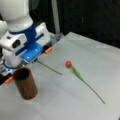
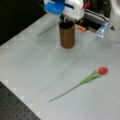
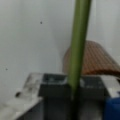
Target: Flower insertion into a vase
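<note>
Wrist view: a green stem [image 3: 78, 45] is pinched in the hand [image 3: 72, 87], just beside the vase [image 3: 95, 60]. Nothing has been inserted yet; a red flower [image 1: 69, 64] is left lying mid-desk [image 1: 75, 105], well apart from the vase near the desk's edge.

White table [image 1: 82, 50] [image 2: 30, 65] carries brown vase [image 1: 25, 83] [image 2: 67, 33], upright, just beside gripper fingers. Red-headed flower [image 1: 82, 78] [image 2: 85, 81] lies flat on table, well apart from fingers.
</note>
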Tool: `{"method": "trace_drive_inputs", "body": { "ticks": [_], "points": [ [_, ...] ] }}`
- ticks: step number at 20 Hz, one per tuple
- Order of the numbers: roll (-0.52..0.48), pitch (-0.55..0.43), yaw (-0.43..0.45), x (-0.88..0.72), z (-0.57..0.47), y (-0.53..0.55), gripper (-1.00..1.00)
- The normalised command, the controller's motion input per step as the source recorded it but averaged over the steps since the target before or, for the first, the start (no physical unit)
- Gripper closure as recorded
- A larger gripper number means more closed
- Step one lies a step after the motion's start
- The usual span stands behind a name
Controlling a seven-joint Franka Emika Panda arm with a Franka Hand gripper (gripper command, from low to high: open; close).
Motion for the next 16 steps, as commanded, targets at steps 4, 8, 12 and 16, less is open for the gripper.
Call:
{"method": "trace_drive_inputs", "body": {
  "ticks": [4, 8, 12, 16],
  "points": [
    [-0.173, -0.106, 0.142, -0.58, -0.13, -0.25, 1.0],
    [-0.185, -0.068, 0.132, -0.5, -0.12, -0.25, 1.0],
    [-0.154, -0.028, 0.146, -0.52, -0.13, -0.3, 1.0],
    [-0.112, 0.034, 0.153, -0.52, -0.13, -0.25, 1.0]
  ]
}}
